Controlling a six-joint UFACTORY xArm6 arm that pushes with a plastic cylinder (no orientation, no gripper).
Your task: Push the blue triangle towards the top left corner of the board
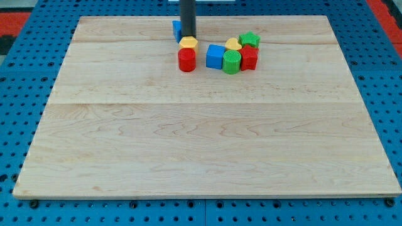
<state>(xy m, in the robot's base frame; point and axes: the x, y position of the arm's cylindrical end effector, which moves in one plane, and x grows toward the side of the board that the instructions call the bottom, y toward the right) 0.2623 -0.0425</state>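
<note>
Gripper: none; you have 1 rod, nothing held. Tip (188, 39) sits just right of the blue triangle (176, 29), above the yellow block (188, 43). Triangle: bench (188, 150) top centre. Remaining, by judgement: nearly the whole leftward push.

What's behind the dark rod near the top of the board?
A blue block peeks out at the rod's left; the rest is covered, so its shape is unclear. My tip meets the yellow block.
</note>
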